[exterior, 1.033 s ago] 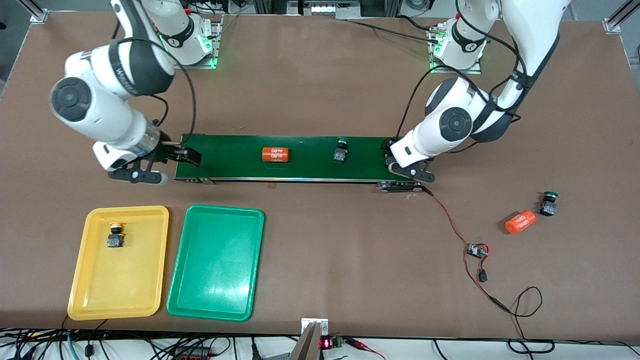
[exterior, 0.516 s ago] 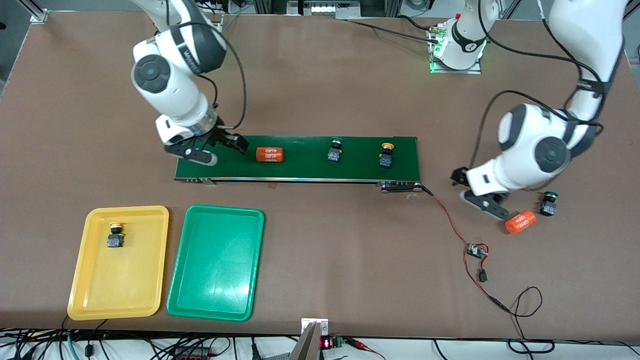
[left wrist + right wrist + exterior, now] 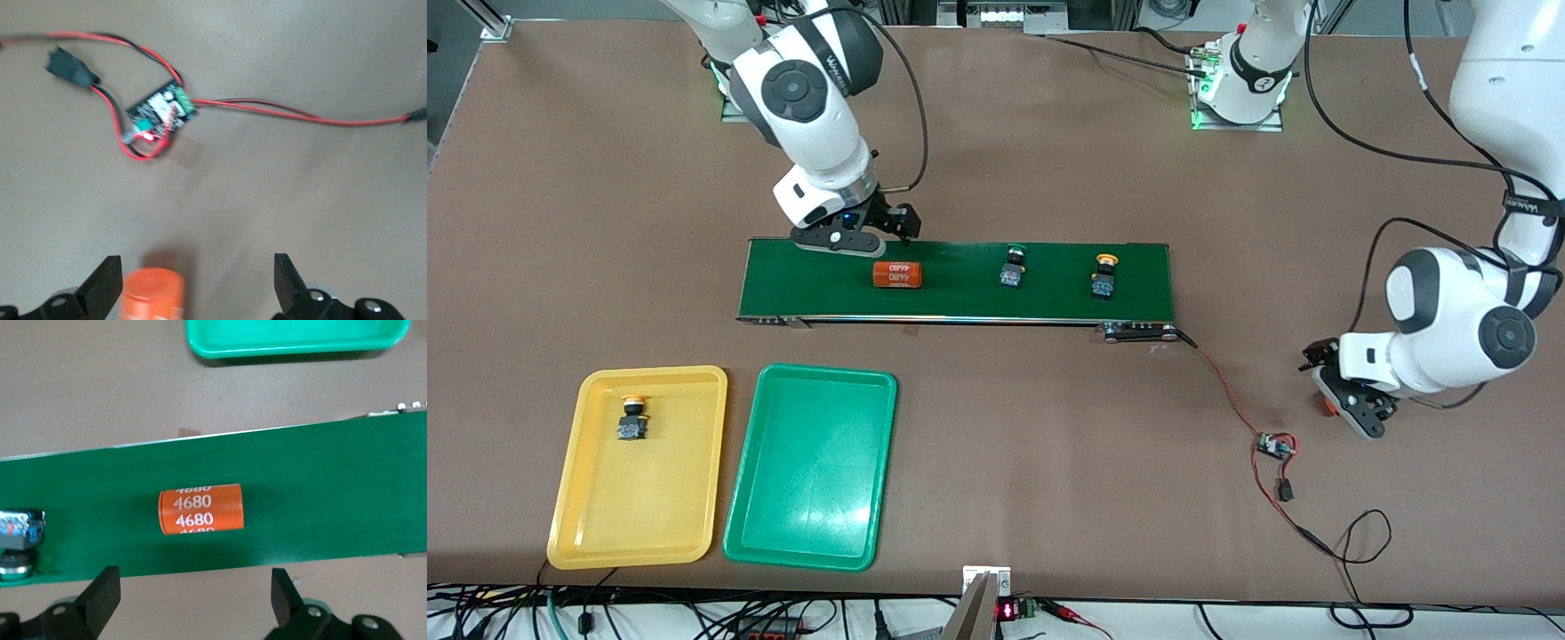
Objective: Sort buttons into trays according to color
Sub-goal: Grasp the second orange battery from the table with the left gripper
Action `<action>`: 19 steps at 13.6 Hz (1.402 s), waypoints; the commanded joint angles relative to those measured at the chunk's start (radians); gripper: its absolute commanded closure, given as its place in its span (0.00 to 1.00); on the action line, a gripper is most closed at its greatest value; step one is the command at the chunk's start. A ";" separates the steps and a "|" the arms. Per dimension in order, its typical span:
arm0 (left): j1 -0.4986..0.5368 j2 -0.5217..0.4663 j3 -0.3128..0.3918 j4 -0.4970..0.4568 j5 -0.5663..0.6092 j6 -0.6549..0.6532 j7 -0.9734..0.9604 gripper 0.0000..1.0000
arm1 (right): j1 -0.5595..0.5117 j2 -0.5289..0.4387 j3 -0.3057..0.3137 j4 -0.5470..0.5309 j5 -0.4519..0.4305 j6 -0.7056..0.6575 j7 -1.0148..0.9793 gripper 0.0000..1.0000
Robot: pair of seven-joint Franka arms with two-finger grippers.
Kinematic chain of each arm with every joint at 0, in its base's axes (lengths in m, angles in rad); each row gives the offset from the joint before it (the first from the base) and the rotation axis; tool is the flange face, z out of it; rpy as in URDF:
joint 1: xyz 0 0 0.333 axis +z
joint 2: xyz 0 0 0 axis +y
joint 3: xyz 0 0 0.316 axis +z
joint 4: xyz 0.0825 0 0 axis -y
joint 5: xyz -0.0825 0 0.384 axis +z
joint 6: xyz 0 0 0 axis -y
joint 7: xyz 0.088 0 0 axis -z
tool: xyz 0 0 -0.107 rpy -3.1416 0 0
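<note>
The long dark-green conveyor belt (image 3: 960,280) lies across the middle of the brown table (image 3: 996,462), with bare tabletop open on all sides of it. On the belt sit three things, well apart: one orange cylinder with white print (image 3: 896,274) toward the right arm's end, one green-capped push-button switch (image 3: 1012,267) in the middle, and one yellow-capped push-button switch (image 3: 1103,276) toward the left arm's end.

The right gripper (image 3: 854,233) hangs over the belt's edge farthest from the front camera, just beside the cylinder, jaws spread and holding nothing.

The left gripper (image 3: 1343,391) is low over the table past the belt's end, jaws spread; a second orange cylinder (image 3: 155,293) shows between its fingers. A small circuit board on red and black wires (image 3: 1276,446) lies near.

Two shallow smooth plastic trays lie side by side nearer the front camera. The yellow tray (image 3: 587,533) holds one yellow-capped switch (image 3: 632,418); the green tray (image 3: 809,524) is bare.
</note>
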 commanded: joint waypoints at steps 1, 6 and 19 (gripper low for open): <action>0.023 0.044 0.006 0.054 0.015 0.020 0.111 0.00 | -0.003 0.016 0.005 -0.006 -0.017 0.017 -0.064 0.00; 0.083 0.078 0.006 0.046 0.016 0.022 0.202 0.00 | 0.006 0.050 0.005 0.006 -0.014 0.021 -0.053 0.00; 0.088 -0.015 -0.022 -0.100 0.013 0.037 0.215 1.00 | 0.089 0.248 0.000 0.119 -0.089 0.061 0.066 0.00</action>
